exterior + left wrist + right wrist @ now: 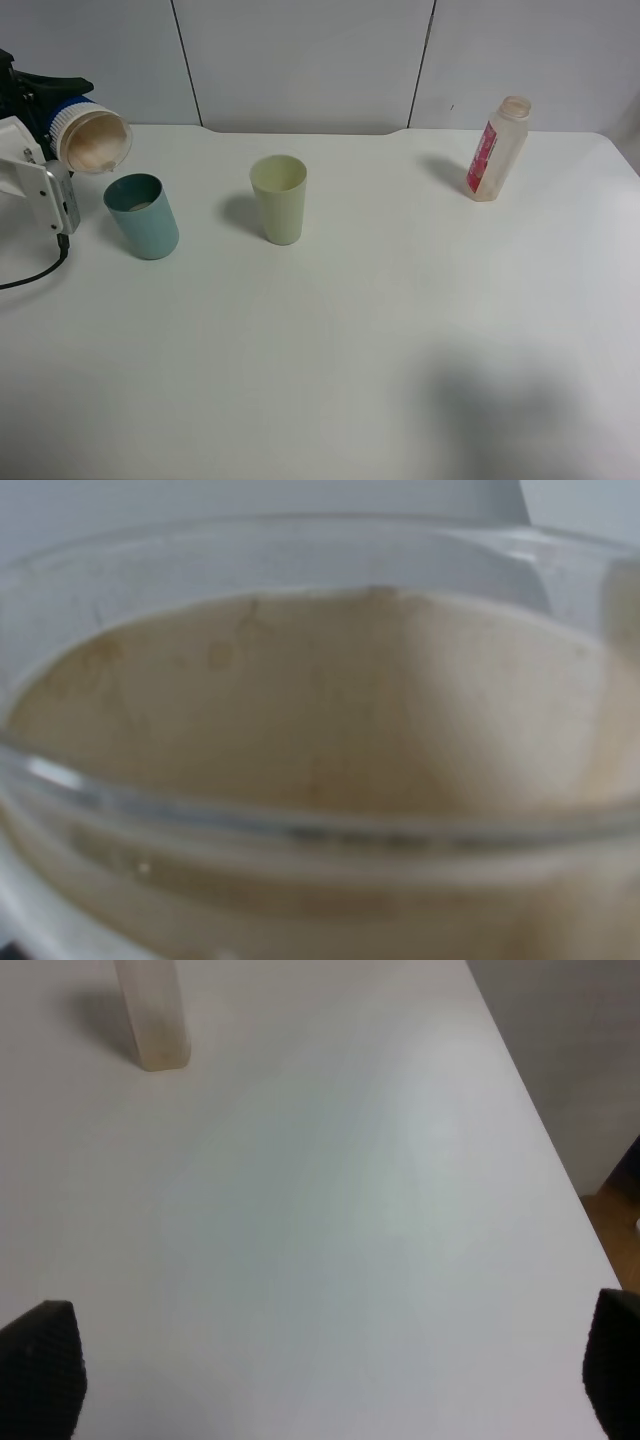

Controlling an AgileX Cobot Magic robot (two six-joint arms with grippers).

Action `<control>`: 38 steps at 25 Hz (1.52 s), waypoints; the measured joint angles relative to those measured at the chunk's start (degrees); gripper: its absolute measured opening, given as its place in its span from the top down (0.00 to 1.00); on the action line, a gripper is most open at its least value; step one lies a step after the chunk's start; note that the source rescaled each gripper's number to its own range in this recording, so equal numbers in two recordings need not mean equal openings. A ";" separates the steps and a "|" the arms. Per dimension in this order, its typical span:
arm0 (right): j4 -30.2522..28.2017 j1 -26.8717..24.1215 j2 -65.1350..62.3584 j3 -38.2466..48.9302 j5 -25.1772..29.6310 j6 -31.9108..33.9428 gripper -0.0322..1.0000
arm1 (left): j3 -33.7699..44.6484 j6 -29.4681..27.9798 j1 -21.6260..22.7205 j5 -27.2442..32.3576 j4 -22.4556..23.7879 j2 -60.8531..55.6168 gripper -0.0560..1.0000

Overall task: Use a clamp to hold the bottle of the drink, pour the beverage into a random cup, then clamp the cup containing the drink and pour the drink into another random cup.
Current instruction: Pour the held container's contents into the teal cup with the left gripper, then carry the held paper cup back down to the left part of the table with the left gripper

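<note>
At the far left of the high view the left gripper is closed on the blue-sleeved cup, which it holds tipped far over, mouth turned down and toward the teal cup standing just below and beside it. The tilted cup's inside is coated with a light brown-pink film (no stream can be made out between the two cups). Inside the teal cup, a little pale liquid lies at the bottom. To its right, apart from it, the pale yellow-green cup stands upright; nothing shows inside it. Far to the right, near the back of the white table, stands the bottle with its pink-red label, upright, uncapped and translucent, with no liquid visible through its wall.

The left wrist view shows the held cup's clear rim and film-smeared inner wall, very close and blurred. The right wrist view gives the right gripper, absent from the high view: its dark fingertips stand wide apart and empty above bare table, with the bottle's lower part well ahead.
</note>
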 joint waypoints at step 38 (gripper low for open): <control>0.00 0.00 0.00 0.00 0.00 0.00 0.00 | 0.00 -80.42 0.00 0.00 1.12 0.00 0.94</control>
